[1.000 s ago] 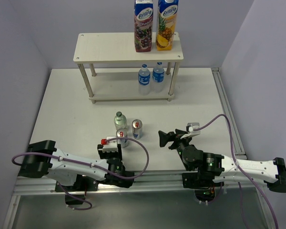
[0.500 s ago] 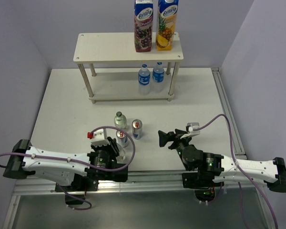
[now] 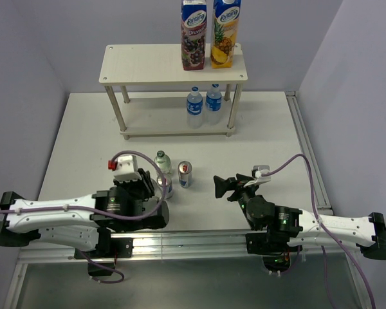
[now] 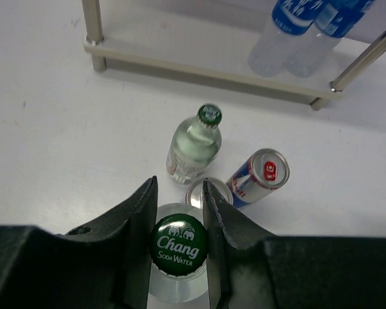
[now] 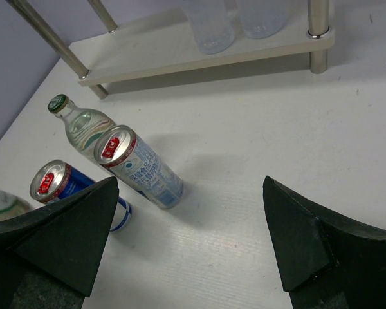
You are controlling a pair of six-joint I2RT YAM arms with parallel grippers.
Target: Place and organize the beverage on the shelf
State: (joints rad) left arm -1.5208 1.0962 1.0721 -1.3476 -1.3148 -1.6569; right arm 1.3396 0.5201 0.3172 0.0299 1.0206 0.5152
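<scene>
A matte white counter point(image 3: 83, 148) forms the floor of a small booth. Plain pale-lilac walls point(image 3: 26, 51) close it in at the back and on both sides. An aluminium rail point(image 3: 206, 239) runs along the near edge, where the arms are bolted.

The shelf point(image 3: 148, 64) stands close to the back wall, with pale boards on thin metal posts. Two juice cartons point(image 3: 194, 35) stand upright at the right end of its top board. Beneath them, on the lower board, the two blue-capped water bottles point(image 3: 194, 106) stand side by side.

The other drinks are clustered in front of the shelf, left of centre. The left hand point(image 4: 178, 188) is clamped on a green-capped soda bottle point(image 4: 178, 244), with one finger on either side of its top. The bottle is upright, and its base is clear of the counter. One can point(image 4: 208, 192) stands just behind it and another can point(image 4: 260, 177) stands to the right. A second glass bottle point(image 4: 194, 145) stands free and upright nearer the shelf.

The right hand point(image 3: 220, 187) sits to the right of this cluster. Its fingers are spread wide with nothing between them. A purple cable point(image 3: 296, 161) loops over its arm.
</scene>
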